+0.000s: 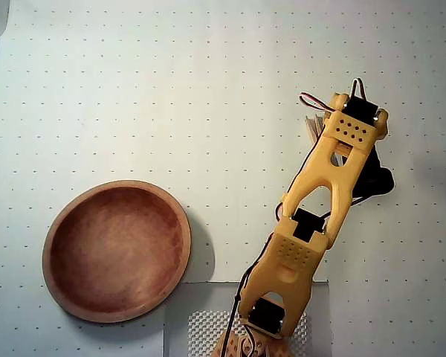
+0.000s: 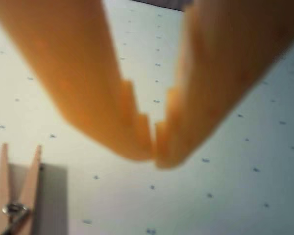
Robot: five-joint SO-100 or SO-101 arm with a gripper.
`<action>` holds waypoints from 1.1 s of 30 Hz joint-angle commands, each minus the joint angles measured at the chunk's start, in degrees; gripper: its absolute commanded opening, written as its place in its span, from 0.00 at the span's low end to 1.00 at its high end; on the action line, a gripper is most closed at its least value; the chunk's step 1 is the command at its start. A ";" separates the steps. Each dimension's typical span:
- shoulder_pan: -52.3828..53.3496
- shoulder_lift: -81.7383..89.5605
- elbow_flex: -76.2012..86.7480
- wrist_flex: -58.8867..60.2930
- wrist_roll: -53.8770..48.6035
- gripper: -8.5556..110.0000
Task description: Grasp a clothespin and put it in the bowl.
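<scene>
one clothespin (image 2: 14, 193), wrist view at 8 o'clock. one bowl (image 1: 62, 221), overhead view at 8 o'clock.

Reddish-brown bowl (image 1: 117, 251) with lighter rim; beside it, white mat (image 1: 171, 97) dotted in a grid; orange arm (image 1: 323, 201); pale wooden clothespin (image 2: 14, 196).

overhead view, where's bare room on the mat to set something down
Free: the whole dotted white mat above the round reddish-brown wooden bowl and left of the yellow arm. Crowded: the bottom edge between bowl and arm base, and around the pale wooden clothespin.
</scene>
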 commanded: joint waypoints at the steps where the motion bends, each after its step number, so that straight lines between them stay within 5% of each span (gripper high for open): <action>1: -2.29 2.55 -3.78 0.26 0.00 0.05; 21: -7.91 2.02 -4.13 0.26 3.16 0.06; 33: -7.38 1.67 -3.78 0.26 4.92 0.28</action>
